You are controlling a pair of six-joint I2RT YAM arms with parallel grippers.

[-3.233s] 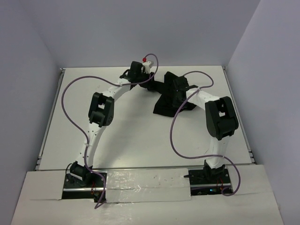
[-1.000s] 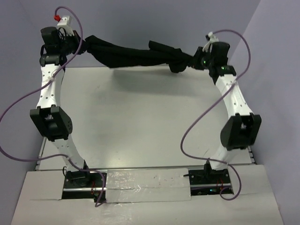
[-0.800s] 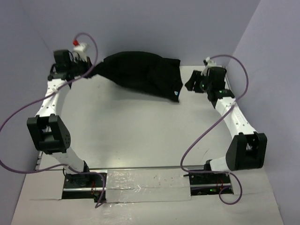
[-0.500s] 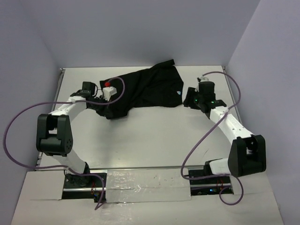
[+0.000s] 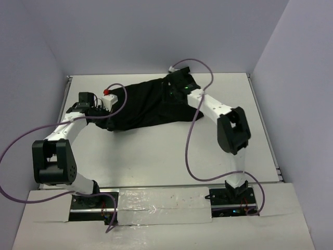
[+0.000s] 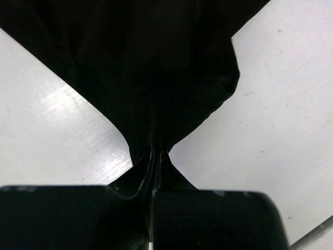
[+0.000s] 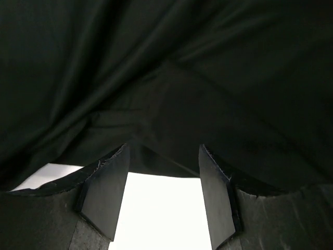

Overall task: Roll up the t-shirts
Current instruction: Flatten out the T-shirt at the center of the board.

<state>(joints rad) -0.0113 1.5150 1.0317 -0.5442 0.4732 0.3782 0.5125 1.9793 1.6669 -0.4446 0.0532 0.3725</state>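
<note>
T-shirt point(image 5: 151, 104) now lies rumpled on table point(image 5: 156, 156); left gripper point(image 6: 156, 153) pinches its corner, right gripper point(image 7: 164, 156) now hovers above with jaws apart, so flattening remains.

Your left arm is bent out left and sits low, gripper point(image 6: 156, 153) pinched tight on shirt point(image 5: 145, 104). Right arm reaches forward-left, gripper point(image 7: 164, 192) fingers apart, holding nothing.

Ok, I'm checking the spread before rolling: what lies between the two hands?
The t-shirt, spread on the table from the left hand, pinching its edge, to the open right hand; the top view shows it.
</note>
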